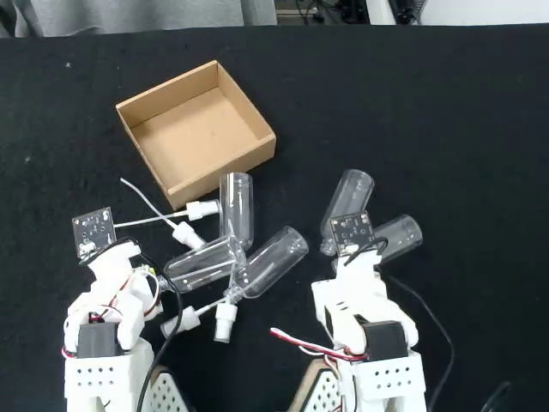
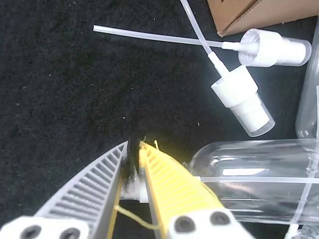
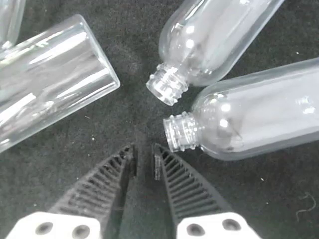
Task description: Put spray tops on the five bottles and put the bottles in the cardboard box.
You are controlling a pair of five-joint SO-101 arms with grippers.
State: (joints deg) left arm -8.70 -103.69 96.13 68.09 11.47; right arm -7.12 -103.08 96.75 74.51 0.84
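Note:
An open cardboard box (image 1: 197,133) sits at the back left, nothing inside it. Three clear bottles without tops lie in the middle: one (image 1: 236,206) by the box, two (image 1: 202,262) (image 1: 270,262) nearer the arms. Two more uncapped bottles (image 3: 219,35) (image 3: 259,117) lie with their necks just ahead of my right gripper (image 3: 143,152), which is shut and holds nothing. Two white spray tops (image 2: 246,102) (image 2: 274,47) with long tubes lie ahead of my left gripper (image 2: 133,147), also shut and holding nothing, low over the cloth beside a bottle (image 2: 259,179).
Two further spray tops (image 1: 180,324) (image 1: 225,322) lie near the front between the arms. A corner of the box (image 2: 259,12) stands beyond the tops. Black cloth covers the table, with bare room at the far right and left.

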